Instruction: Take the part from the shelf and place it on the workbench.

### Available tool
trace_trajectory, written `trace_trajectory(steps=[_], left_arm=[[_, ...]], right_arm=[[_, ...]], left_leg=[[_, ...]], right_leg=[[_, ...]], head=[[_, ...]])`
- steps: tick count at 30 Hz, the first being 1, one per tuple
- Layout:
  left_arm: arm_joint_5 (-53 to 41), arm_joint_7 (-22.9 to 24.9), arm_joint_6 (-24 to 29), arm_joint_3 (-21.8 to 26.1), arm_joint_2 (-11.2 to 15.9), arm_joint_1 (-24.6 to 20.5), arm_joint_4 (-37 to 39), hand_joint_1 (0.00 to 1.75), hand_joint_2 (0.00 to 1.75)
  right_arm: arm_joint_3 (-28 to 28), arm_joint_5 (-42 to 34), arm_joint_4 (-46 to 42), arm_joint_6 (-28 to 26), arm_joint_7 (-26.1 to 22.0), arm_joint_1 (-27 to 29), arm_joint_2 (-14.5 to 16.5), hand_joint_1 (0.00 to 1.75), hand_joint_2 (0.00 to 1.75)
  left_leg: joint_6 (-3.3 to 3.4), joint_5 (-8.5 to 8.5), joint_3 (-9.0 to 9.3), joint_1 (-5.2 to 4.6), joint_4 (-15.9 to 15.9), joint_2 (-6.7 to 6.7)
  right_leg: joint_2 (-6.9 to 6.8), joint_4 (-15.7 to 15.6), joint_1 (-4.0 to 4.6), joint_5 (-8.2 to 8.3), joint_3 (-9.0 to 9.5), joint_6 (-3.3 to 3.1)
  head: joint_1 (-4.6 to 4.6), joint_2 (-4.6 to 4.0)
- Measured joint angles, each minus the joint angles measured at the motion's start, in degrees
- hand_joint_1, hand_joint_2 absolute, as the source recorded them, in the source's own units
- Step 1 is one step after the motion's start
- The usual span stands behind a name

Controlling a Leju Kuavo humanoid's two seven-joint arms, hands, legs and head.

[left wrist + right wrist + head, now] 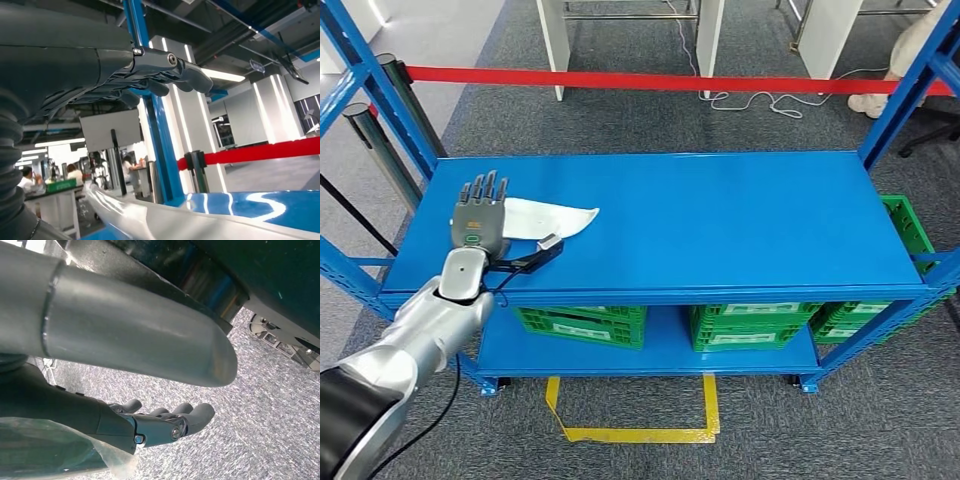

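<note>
The part (550, 217) is a long, curved silver-white sheet lying flat on the left of the blue shelf top (712, 220). My left hand (480, 217) hovers over its left end, fingers stretched out toward the back. The black wrist camera mount points right along the part's near edge. In the left wrist view the fingers (166, 70) stand apart above the shiny part (151, 220), with a gap between them. My right hand (162, 422) hangs over grey carpet, fingers loosely extended and holding nothing.
Blue uprights (384, 95) frame the shelf corners. Green crates (580, 325) sit on the lower shelf, with another (905, 225) behind at right. A red barrier belt (660, 80) runs behind, with white table legs (554, 40) beyond. Yellow tape (633, 432) marks the floor.
</note>
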Motion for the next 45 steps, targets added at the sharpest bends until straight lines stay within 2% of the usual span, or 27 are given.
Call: trace_trajectory(steps=[6, 15, 19, 22, 27, 36, 40, 45], left_arm=[[-0.18, -1.72, -0.67, 0.21, -0.07, -0.75, 0.23, 0.0, 1.75], [3.22, -6.2, -4.41, 2.29, -0.87, -1.36, 0.23, 0.0, 1.75], [4.98, -9.86, -8.03, 3.4, -1.5, -1.44, 0.23, 0.0, 1.75], [6.27, -11.95, -13.99, 4.4, -2.08, -1.54, 0.23, 0.0, 1.75], [4.62, -9.33, -20.9, 4.82, -3.09, -1.85, 0.23, 0.0, 1.75], [3.12, -7.84, -22.63, 4.71, -3.91, -2.26, 0.23, 0.0, 1.75], [2.04, -6.09, -24.58, 4.67, -4.11, -2.61, 0.23, 1.75, 1.75], [0.7, -4.01, -23.74, 4.66, -4.19, -2.71, 0.23, 1.75, 1.75]], right_arm=[[-0.06, 0.13, 0.01, 0.04, -0.07, 0.0, 0.0, 0.0, 0.0], [-0.11, 0.32, 0.0, 0.24, -0.07, 0.0, 0.0, 0.0, 0.0], [-0.14, 0.46, 0.01, 0.37, -0.32, 0.0, 0.0, 0.0, 0.0], [-0.19, 0.61, 0.0, 0.57, -0.6, 0.0, 0.0, 0.0, 0.0], [-0.28, 0.72, 0.01, 0.66, -0.73, 0.0, 0.0, 0.0, 0.0], [-0.31, 0.8, 0.0, 0.66, -0.73, 0.01, 0.0, 0.0, 0.0], [-0.38, 0.86, 0.01, 0.66, -0.63, 0.01, 0.0, 0.0, 0.0], [-1.0, 0.93, 0.01, 0.65, -0.39, 0.02, 0.01, 0.0, 0.0]], left_leg=[[0.0, 0.0, 0.0, 0.0, 0.01, 0.0], [0.0, 0.0, 0.0, 0.0, 0.01, 0.0], [0.0, 0.0, 0.0, 0.0, 0.01, 0.0], [0.0, 0.0, 0.0, 0.0, 0.01, 0.0], [0.0, 0.0, 0.0, 0.0, 0.02, 0.0], [0.0, 0.0, 0.0, 0.0, 0.02, 0.0], [0.0, 0.0, 0.0, 0.0, 0.02, 0.0], [0.0, 0.0, 0.0, 0.0, 0.02, 0.0]], right_leg=[[0.0, 0.0, 0.0, 0.0, 0.0, 0.0], [0.0, 0.0, 0.0, 0.0, -0.01, 0.0], [0.0, 0.0, 0.0, 0.0, -0.01, 0.0], [0.0, 0.0, 0.0, 0.0, -0.01, 0.0], [0.01, 0.0, 0.0, 0.0, -0.01, 0.0], [0.0, 0.0, 0.0, 0.0, -0.01, 0.0], [0.01, 0.0, 0.0, 0.0, -0.01, 0.0], [0.0, 0.0, 0.0, 0.0, 0.0, 0.0]], head=[[-0.01, 0.0], [-0.01, 0.0], [-0.01, 0.0], [0.0, 0.0], [-0.01, 0.0], [-0.01, 0.0], [0.0, 0.0], [0.0, 0.0]])
